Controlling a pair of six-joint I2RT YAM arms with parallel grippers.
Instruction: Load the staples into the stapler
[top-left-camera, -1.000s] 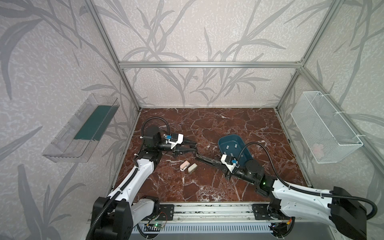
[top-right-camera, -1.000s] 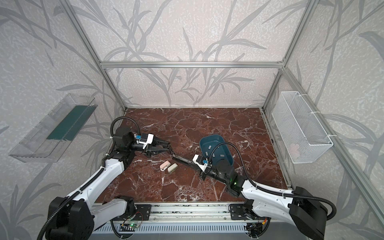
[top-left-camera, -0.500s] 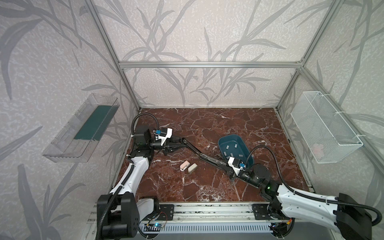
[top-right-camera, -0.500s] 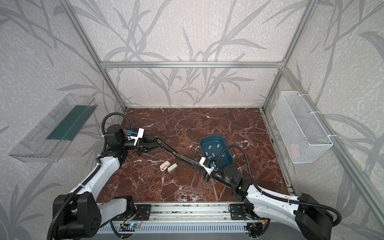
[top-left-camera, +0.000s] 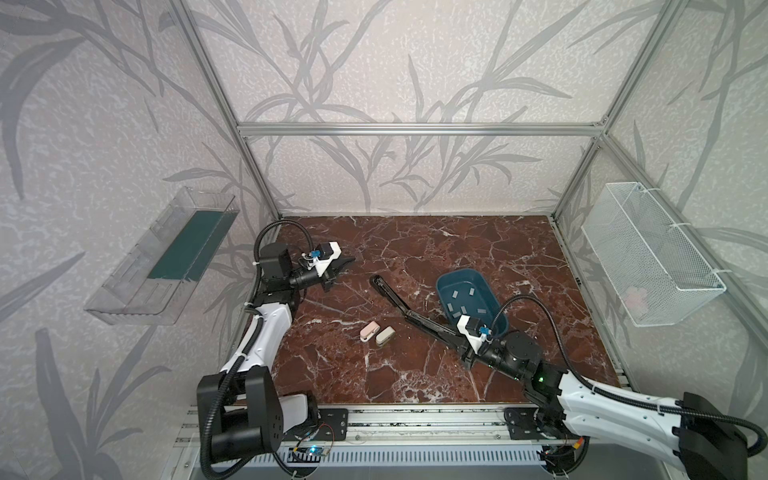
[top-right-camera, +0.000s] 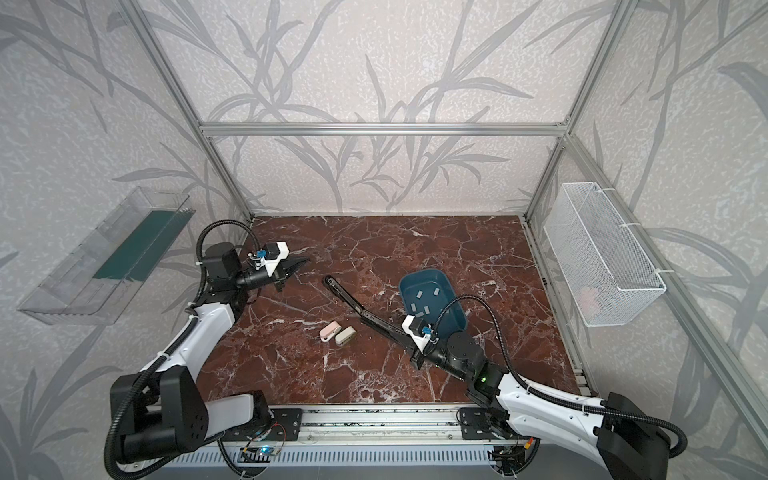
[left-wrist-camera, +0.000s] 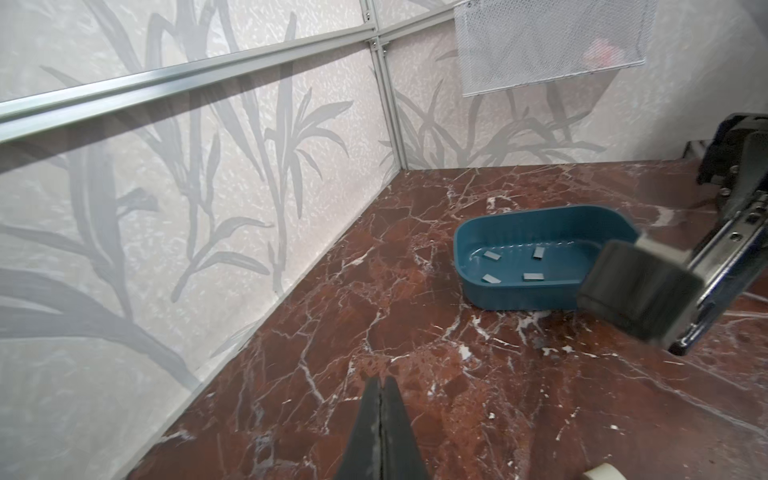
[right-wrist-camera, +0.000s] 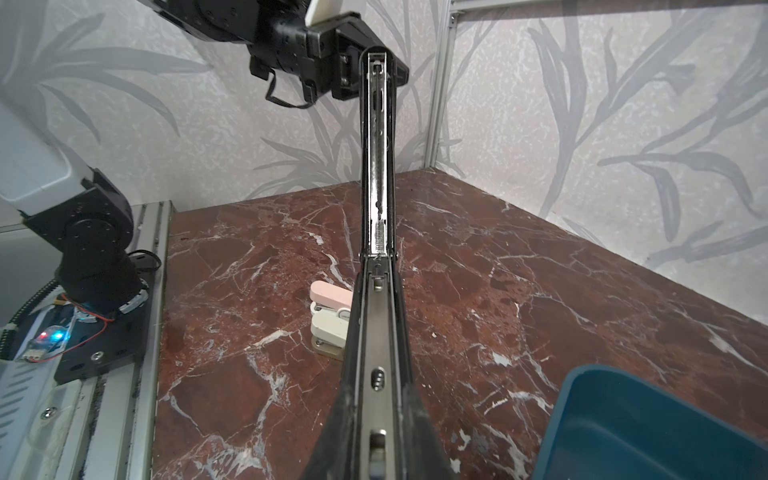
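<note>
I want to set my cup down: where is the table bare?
Bare marble tabletop along the back wall, behind the left gripper and the blue tray. Another strip lies between the two small staplers and the front rail. The middle is crowded: the open black stapler slants across it, beside the tray.

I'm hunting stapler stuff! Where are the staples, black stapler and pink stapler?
staples (left-wrist-camera: 491, 255): in the left wrist view, in the blue tray.
black stapler (top-left-camera: 390, 294): in a top view, on its free half.
pink stapler (top-left-camera: 368, 331): in a top view, on its top.

top views: overhead, far | wrist views: low, close, share tray (left-wrist-camera: 519, 297)
</note>
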